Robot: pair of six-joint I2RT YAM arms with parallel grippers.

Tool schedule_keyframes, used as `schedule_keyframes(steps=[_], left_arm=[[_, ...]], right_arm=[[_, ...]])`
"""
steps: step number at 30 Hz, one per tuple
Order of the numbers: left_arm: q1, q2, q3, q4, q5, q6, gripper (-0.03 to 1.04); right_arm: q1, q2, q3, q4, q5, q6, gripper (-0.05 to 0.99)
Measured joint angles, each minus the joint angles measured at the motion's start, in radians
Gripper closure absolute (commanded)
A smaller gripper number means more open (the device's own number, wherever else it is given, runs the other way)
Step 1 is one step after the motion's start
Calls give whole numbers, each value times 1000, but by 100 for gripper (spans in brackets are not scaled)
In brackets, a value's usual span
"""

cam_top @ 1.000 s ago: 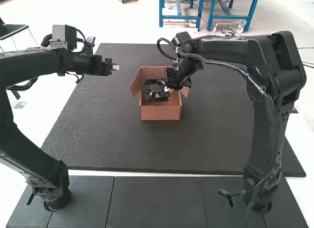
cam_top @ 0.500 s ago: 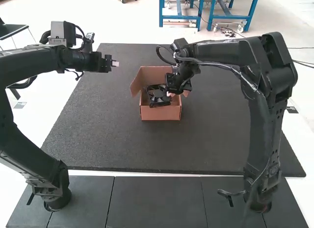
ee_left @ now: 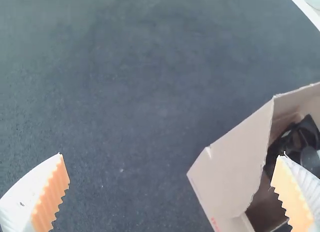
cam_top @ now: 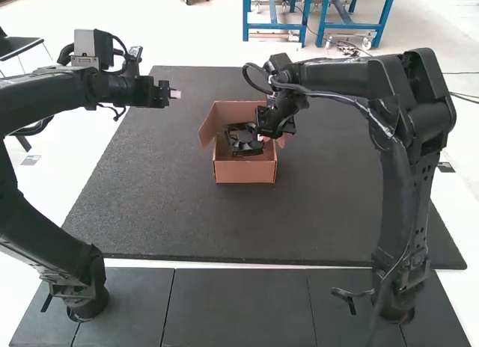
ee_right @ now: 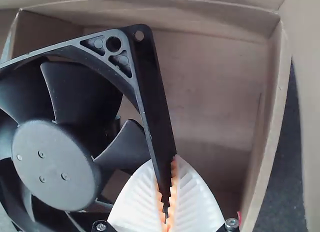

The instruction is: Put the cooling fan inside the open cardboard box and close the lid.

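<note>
An open brown cardboard box [cam_top: 245,169] stands mid-mat with its flaps up. The black cooling fan [cam_top: 244,138] hangs tilted inside the box's mouth, and my right gripper [cam_top: 262,135] is shut on its frame edge. In the right wrist view the fan [ee_right: 70,142] is held by its rim over the box's bare inside [ee_right: 215,87], with the ribbed fingers [ee_right: 192,197] pinching it. My left gripper [cam_top: 174,95] hovers open above the mat, to the left of the box and apart from it. Its orange pads [ee_left: 50,194] frame the mat and the box's left flap [ee_left: 237,167].
The black rubber mat [cam_top: 150,205] covers the table around the box. The white floor borders the mat's edges.
The right gripper has lowered the fan deeper into the box's mouth and shifted slightly back. The left gripper has risen a little and stays open.
</note>
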Motion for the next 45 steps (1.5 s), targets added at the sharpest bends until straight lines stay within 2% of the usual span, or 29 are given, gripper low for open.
schedule_keyframes(steps=[2, 5, 7, 9, 14, 19, 20, 32, 38, 45], left_arm=[[0, 0, 0, 0, 0, 0, 6], [-2, 0, 0, 0, 0, 0, 6], [-8, 0, 0, 0, 0, 0, 6], [-10, 0, 0, 0, 0, 0, 6], [-10, 0, 0, 2, 0, 0, 6], [-10, 0, 0, 2, 0, 0, 6], [-10, 0, 0, 1, 0, 0, 6], [-10, 0, 0, -36, 0, 2, 6], [-10, 8, 0, -72, -3, 12, 6], [-10, 77, 47, -121, -27, 39, 6]], right_arm=[[0, 0, 0, 0, 0, 0, 89], [0, 0, 0, 0, 0, 0, 57], [0, 0, 3, 1, 0, -2, 40], [0, 0, 6, 0, 0, -5, 30], [0, 0, 11, -9, 0, -18, 30], [0, 0, 24, -39, 8, -30, 26], [0, 0, 32, -48, 11, -34, 23], [-29, -13, 237, -226, 31, -82, 17], [-55, -66, 239, -295, 35, -95, 11], [-80, -128, 210, -299, 38, -111, 6]])
